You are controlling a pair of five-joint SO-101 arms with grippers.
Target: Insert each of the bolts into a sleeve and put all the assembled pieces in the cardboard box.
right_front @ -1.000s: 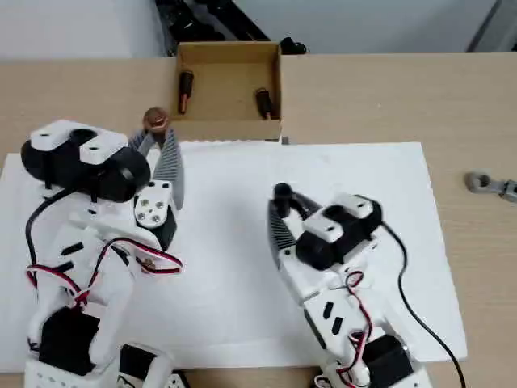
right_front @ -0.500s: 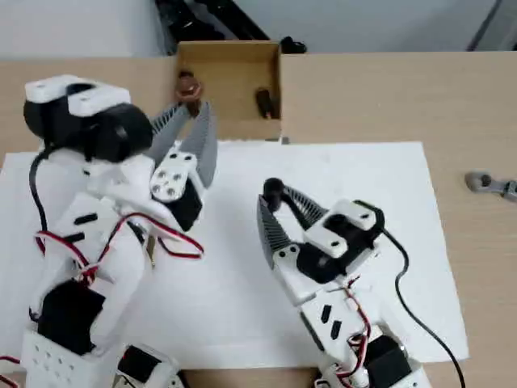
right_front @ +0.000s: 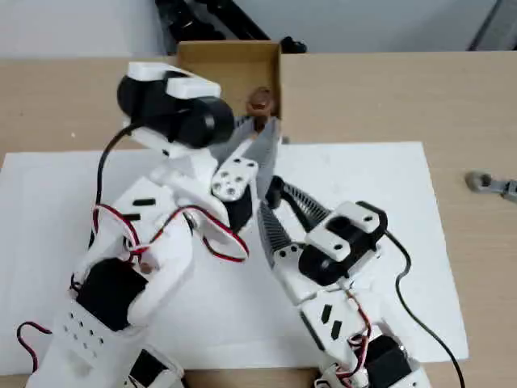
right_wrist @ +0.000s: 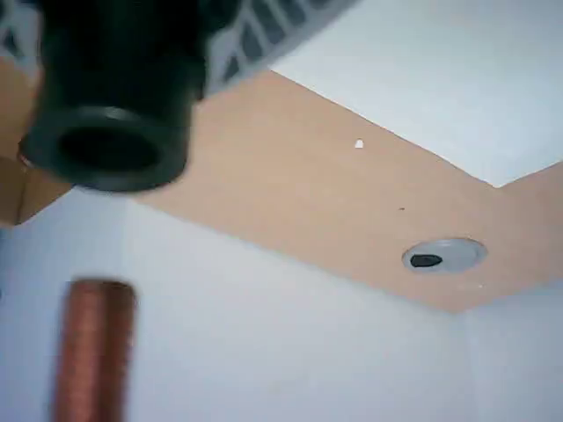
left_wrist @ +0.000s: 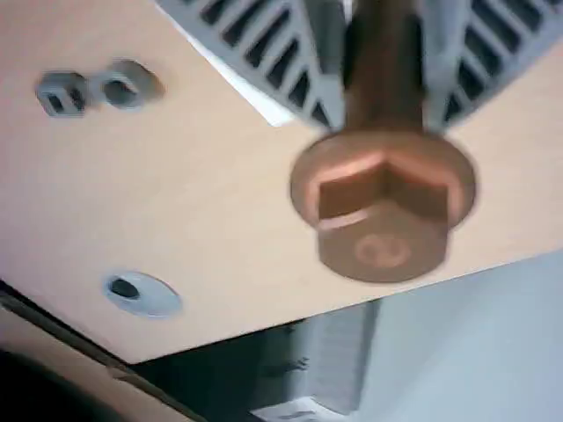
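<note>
While the left gripper [right_front: 258, 121] clamps its shank, the copper bolt [left_wrist: 383, 207] points head-first over the front wall of the cardboard box [right_front: 234, 56]; right gripper [right_front: 275, 199] grips black sleeve [right_wrist: 110, 132].

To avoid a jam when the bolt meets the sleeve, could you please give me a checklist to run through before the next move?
1. Left gripper holding the bolt: ok, shut on the shank, head sticking out.
2. Right gripper holding the sleeve: ok, shut around it.
3. Sleeve bore free: ok, the opening looks unblocked in the right wrist view.
4. Bolt lined up with the bore: not ok, the threaded end sits off to one side, apart from the sleeve.
5. Room in the cardboard box: cannot tell, the left arm covers much of it.
</note>
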